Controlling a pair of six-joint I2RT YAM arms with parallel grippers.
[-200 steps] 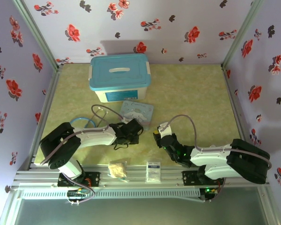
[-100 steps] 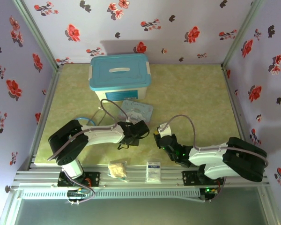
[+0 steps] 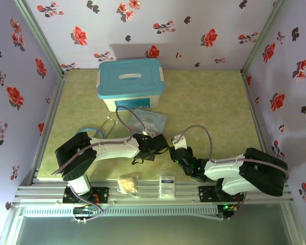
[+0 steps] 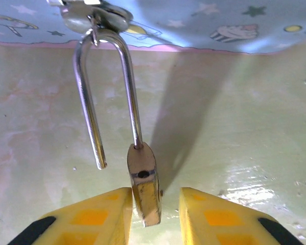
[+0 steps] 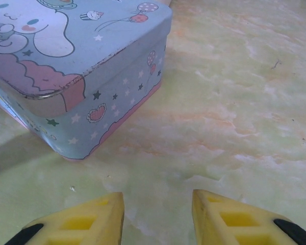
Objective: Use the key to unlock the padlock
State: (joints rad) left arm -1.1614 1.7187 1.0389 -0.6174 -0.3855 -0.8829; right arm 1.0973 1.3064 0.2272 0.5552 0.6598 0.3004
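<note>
Left jaws spread, straddling body of tiny brass-gold padlock [image 4: 144, 178]. Left pad [image 4: 107, 214] touching it or nearly, gap on right; I judge it not clamped. Right jaws spread, empty, over pale green marbled bench [image 5: 234, 102].

Padlock's long axis runs straight away from left jaws. Thin silver shackle [image 4: 127, 76] hooked through hasp [image 4: 94, 18] of pale blue cartoon-dog tin [image 5: 86, 66]. One shackle leg hangs free of body, so I judge lock sprung.

Left arm on lock. Right jaws just beside, tin ahead-left of them.

Tin's lid reads 'Cinnamoroll'; small white card [image 3: 167, 186] at bench's near edge too small to read.
</note>
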